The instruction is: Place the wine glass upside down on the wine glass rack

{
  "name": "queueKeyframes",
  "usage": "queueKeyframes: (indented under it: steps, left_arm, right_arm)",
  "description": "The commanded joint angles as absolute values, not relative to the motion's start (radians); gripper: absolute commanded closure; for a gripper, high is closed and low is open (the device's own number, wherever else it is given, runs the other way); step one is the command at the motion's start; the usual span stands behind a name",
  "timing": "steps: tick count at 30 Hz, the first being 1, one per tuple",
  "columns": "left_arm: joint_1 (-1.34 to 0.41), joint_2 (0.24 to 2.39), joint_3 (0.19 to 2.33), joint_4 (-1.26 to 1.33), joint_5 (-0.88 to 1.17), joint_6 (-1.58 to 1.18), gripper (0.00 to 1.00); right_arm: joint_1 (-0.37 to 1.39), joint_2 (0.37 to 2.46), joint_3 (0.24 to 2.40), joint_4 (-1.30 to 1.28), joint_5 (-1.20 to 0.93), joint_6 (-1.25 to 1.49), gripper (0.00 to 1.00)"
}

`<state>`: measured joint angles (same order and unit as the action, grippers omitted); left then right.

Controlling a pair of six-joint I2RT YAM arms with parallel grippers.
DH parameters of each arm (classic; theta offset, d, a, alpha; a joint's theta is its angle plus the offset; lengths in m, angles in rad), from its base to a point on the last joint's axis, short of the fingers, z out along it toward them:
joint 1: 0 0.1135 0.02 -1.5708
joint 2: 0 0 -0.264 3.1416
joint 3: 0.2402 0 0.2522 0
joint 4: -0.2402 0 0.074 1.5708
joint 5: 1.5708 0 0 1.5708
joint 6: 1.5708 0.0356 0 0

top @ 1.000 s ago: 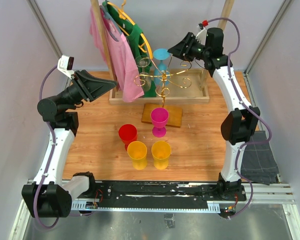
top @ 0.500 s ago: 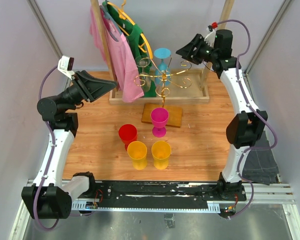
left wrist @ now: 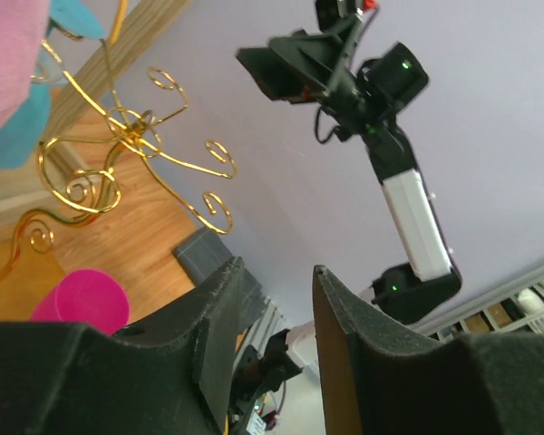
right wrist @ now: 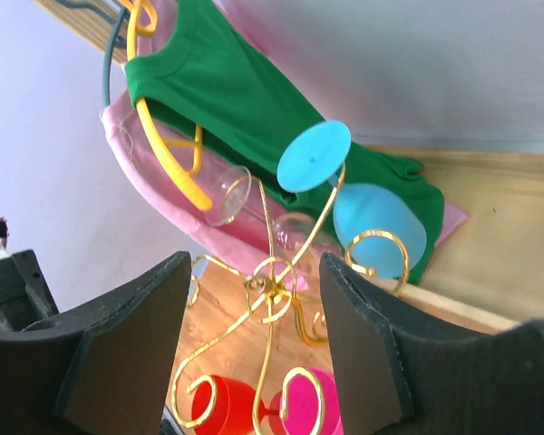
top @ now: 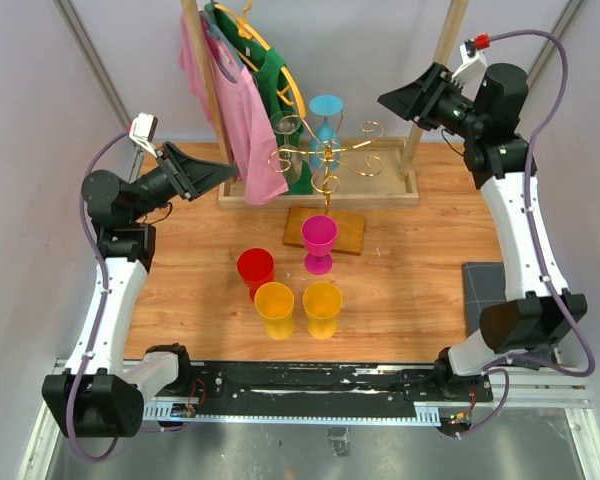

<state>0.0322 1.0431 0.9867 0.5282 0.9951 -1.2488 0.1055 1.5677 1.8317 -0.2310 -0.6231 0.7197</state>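
No text, label, brand, number or sign is readable in any view.

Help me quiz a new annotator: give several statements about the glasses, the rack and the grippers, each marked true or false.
1. The blue wine glass hangs upside down on the wine glass rack. True.
2. The right gripper holds a glass. False: it is open and empty.
3. The magenta wine glass stands upright in front of the rack. True.
4. The left gripper is shut. False: it is open, with nothing in it.
5. Three yellow cups stand on the table. False: two yellow cups and one red cup.
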Motion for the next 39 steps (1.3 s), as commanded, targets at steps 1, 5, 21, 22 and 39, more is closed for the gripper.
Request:
queueKeyframes:
  steps: [1,5,21,22,39]
  left_arm:
    - [0.024,1.024,1.093,0.138,0.913,-0.923,0.59]
    - [-0.02,1.045,1.207,-0.242,0.78,-0.657,0.59]
    - [-0.225,0.958,1.08,-0.644,0.422,-0.399,0.63]
    - [-0.246,0.96,1.068,-0.669,0.384,-0.388,0.64]
    - [-0.434,1.045,1.028,-0.816,0.037,-0.352,0.62]
  right_arm:
    - [0.081,1.451,1.719,-0.222,-0.599,0.682,0.39]
    - [0.081,1.296,1.589,-0.228,-0.569,0.66,0.36]
    - [0.081,0.928,1.248,-0.385,-0.555,0.581,0.35]
    - [0.081,0.922,1.244,-0.391,-0.556,0.58,0.35]
    - [0.081,0.931,1.226,-0.394,-0.564,0.575,0.34]
